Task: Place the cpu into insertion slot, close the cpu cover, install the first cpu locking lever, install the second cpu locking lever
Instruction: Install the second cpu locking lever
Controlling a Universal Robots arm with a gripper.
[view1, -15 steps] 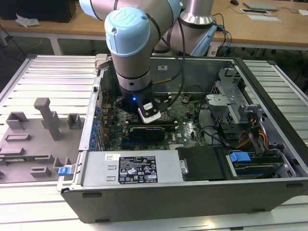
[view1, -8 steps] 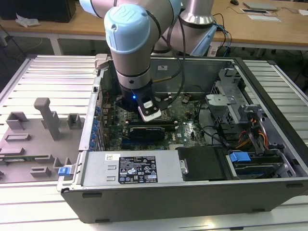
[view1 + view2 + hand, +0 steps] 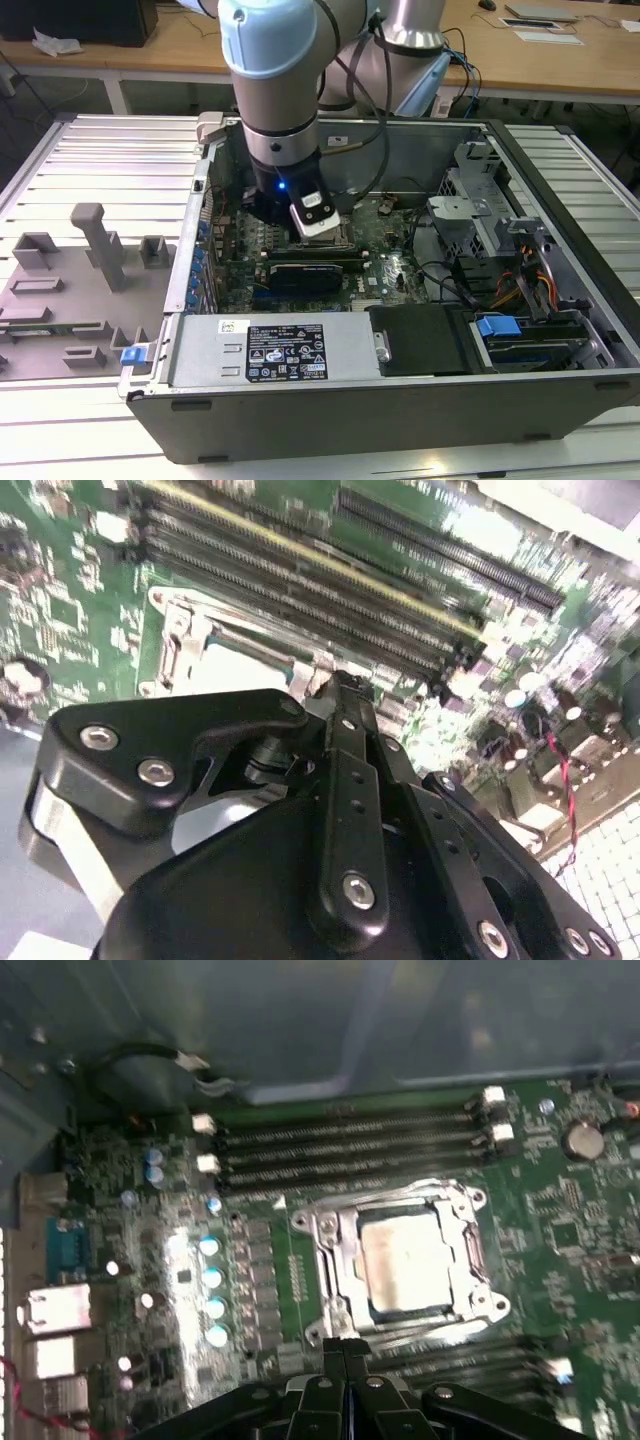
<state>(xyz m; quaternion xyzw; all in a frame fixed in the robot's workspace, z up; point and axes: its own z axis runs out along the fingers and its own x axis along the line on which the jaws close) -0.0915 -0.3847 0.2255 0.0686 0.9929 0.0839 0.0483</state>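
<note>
Looking at the first wrist view, you find the cpu (image 3: 405,1260) already seated in the insertion slot (image 3: 352,1260), its dull silver-grey top catching a pale glare. The cpu cover (image 3: 335,1265), a thin stamped silver frame with a large central window, lies flat around the chip, so placing and closing read as done. Judgement: you are at the locking-lever stage, though whether either thin wire lever is latched cannot be told from these pictures.

The gripper (image 3: 343,1352) sits just beside the socket's near edge, its matte black fingers (image 3: 330,1380) drawn together with no visible gap and nothing held between them. In the second wrist view the same black linkage, studded with bright screw heads, points at the socket corner.

The next move calls for fine placement: a lever is slim, springy wire, and you would need to press it down and tuck it under its catch without skidding onto the green circuit board (image 3: 560,1210). Long narrow memory slots (image 3: 340,1145) run along the far side.
</note>
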